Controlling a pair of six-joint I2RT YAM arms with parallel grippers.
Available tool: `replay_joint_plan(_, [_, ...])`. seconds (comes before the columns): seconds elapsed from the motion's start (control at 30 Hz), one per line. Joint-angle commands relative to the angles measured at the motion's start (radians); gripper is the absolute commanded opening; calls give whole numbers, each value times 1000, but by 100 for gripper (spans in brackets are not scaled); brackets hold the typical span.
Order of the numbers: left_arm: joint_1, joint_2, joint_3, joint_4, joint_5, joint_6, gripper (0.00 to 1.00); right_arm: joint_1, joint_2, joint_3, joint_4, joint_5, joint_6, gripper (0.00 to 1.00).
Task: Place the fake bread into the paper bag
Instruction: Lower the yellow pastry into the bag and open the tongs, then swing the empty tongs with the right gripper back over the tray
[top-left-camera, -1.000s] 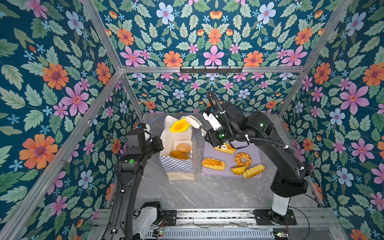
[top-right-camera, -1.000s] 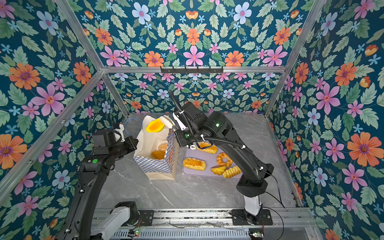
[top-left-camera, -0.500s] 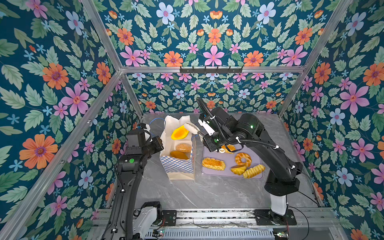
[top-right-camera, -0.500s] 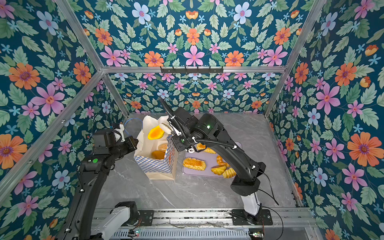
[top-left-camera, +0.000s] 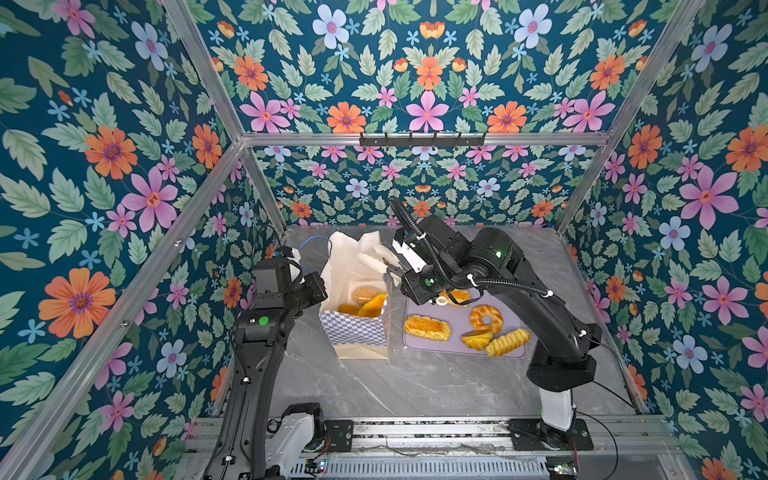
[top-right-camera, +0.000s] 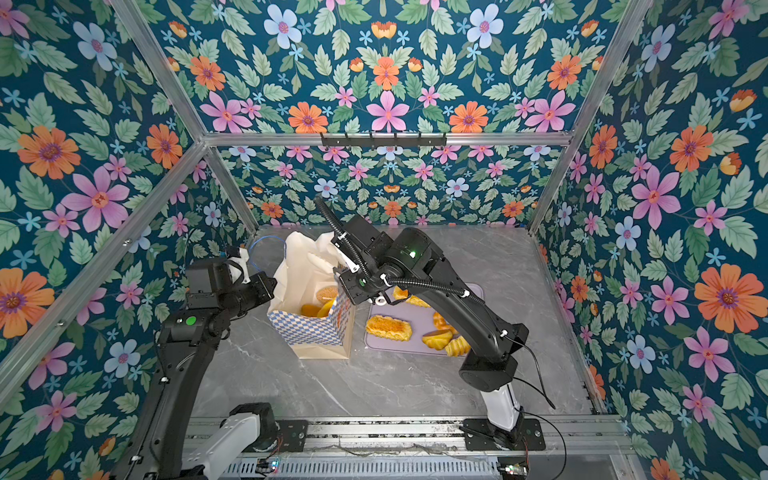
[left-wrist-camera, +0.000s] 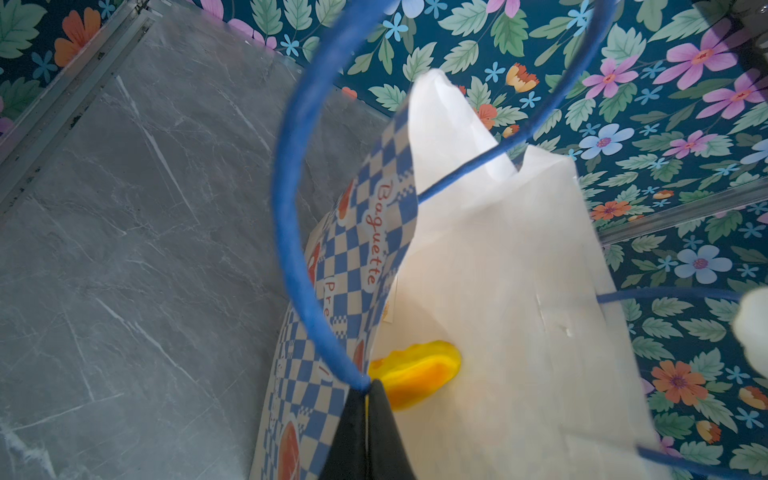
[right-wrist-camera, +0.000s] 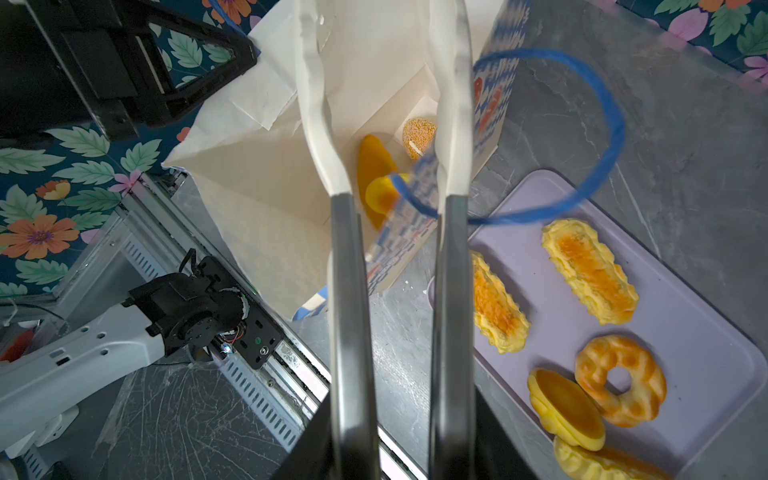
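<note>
The paper bag (top-left-camera: 357, 330) stands open on the table, left of the lilac tray (top-left-camera: 459, 351). My left gripper (left-wrist-camera: 368, 388) is shut on the paper bag's rim where a blue cord handle (left-wrist-camera: 286, 232) joins it, holding the mouth open. My right gripper (right-wrist-camera: 380, 83), with long white-tipped tongs as fingers, hangs open over the bag's mouth, and nothing is between the tips. Inside the bag lie a sesame bun (right-wrist-camera: 419, 133) and two orange-yellow pieces (right-wrist-camera: 374, 166). More fake bread lies on the tray: two long loaves (right-wrist-camera: 590, 278), a ring (right-wrist-camera: 621, 380), a tart (right-wrist-camera: 567, 409).
The right arm (top-left-camera: 519, 286) reaches over the tray's far end and hides part of one pastry (top-left-camera: 457, 297). A second blue handle (right-wrist-camera: 598, 137) loops out over the tray side. Floral walls close in the grey marble table (top-left-camera: 415, 386) on three sides.
The right gripper came down from above the bag to its mouth with an orange-centred tart, then opened. The tart now lies inside the bag. The left arm has not moved.
</note>
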Motion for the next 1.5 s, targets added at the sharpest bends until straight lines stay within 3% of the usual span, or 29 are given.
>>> replay_joint_plan(0.0, [-1, 2, 6, 8, -1, 0, 7, 0, -6, 1, 31, 2, -1, 39])
replay_joint_plan(0.27, [0, 8, 10, 11, 3, 0, 10, 1, -54, -40, 69, 57, 5, 39])
replay_joint_plan(0.57, [0, 8, 11, 12, 5, -2, 25, -27, -192, -192, 132, 147, 12, 39])
replay_joint_plan(0.9, [1, 6, 2, 20, 11, -3, 28, -254, -555, -713, 353, -5, 122, 40])
replay_joint_plan(1.17, [0, 11, 1, 31, 18, -12, 28, -527, -794, -1191, 457, -196, 187, 40])
replay_joint_plan(1.47, [0, 17, -3, 33, 18, -15, 28, -543, -799, -1414, 518, -192, 197, 41])
